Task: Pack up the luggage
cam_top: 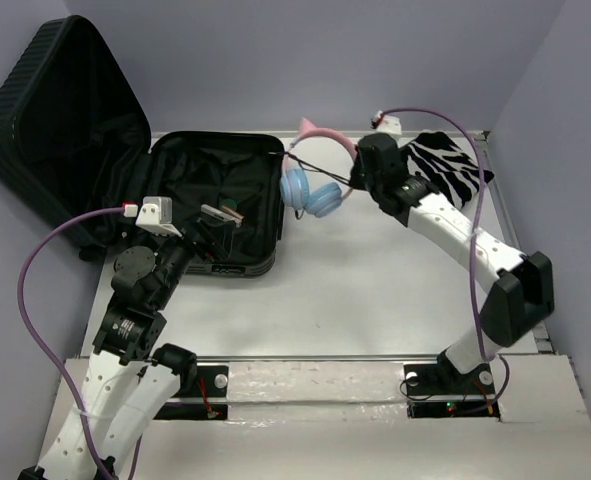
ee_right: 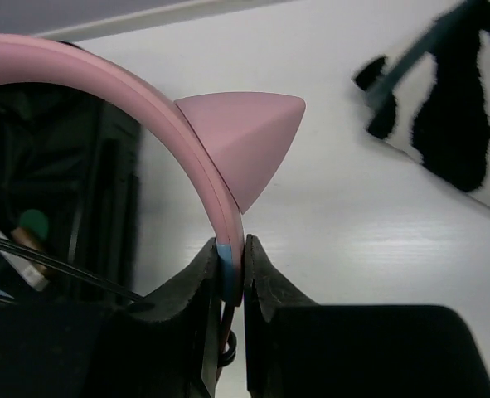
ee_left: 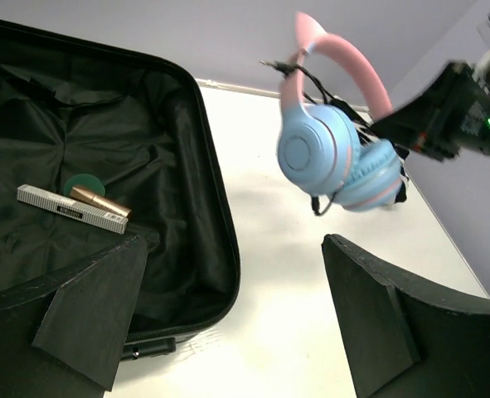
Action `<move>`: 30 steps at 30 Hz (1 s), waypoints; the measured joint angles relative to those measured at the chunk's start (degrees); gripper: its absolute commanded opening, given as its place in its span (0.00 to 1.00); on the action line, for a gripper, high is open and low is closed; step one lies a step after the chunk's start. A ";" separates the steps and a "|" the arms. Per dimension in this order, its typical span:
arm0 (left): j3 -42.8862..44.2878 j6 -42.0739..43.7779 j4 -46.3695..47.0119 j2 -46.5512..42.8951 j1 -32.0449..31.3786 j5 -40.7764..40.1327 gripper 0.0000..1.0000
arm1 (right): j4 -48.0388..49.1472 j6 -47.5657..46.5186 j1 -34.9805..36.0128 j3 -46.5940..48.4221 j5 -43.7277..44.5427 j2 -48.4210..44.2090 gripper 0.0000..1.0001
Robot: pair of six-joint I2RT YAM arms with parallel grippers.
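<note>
The luggage (cam_top: 190, 165) is a big black ribbed suitcase, open at the back left with its lid (cam_top: 50, 110) up; it shows in the left wrist view (ee_left: 215, 224) too. A striped box (ee_left: 70, 207), a gold tube (ee_left: 99, 201) and a green disc (ee_left: 83, 182) lie on its lining. My right gripper (cam_top: 360, 180) is shut on the pink band (ee_right: 228, 240) of pink and blue cat-ear headphones (cam_top: 315, 185), held above the table right of the luggage; they also hang in the left wrist view (ee_left: 336, 149). My left gripper (cam_top: 210, 235) is open and empty over the luggage's near half.
A zebra-striped pouch (cam_top: 450, 165) lies at the back right, beside my right arm; it shows in the right wrist view (ee_right: 452, 108). A black cable (ee_left: 311, 83) dangles from the headphones. Purple walls close the back and sides. The white table (cam_top: 375, 290) runs to its near edge.
</note>
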 measured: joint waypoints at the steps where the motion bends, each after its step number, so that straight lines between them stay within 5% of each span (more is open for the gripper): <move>1: 0.00 0.00 0.00 0.00 0.00 -0.02 0.99 | -0.13 -0.37 1.33 3.98 -0.50 2.84 0.07; 9: 0.00 0.00 0.02 0.04 0.00 -0.04 0.99 | 2.16 -1.38 10.49 30.95 -6.71 28.92 0.12; 12: 0.00 0.00 0.02 0.04 0.00 -0.07 0.99 | 1.53 -1.16 12.85 38.80 -10.25 37.33 0.30; 15: 0.00 0.00 0.02 0.07 0.00 -0.07 0.99 | 1.18 0.17 14.58 44.30 -14.56 43.52 0.65; 17: 0.00 0.00 0.02 0.09 0.00 -0.09 0.99 | 1.25 0.44 15.15 46.95 -16.59 45.86 0.76; 24: 0.00 -0.02 0.00 0.13 0.33 -0.15 0.99 | 1.20 -1.49 15.63 50.18 -18.86 45.97 0.77; 30: 0.00 -0.04 0.00 0.15 0.37 -0.55 0.99 | 1.46 -5.81 13.57 35.47 -15.96 32.41 0.75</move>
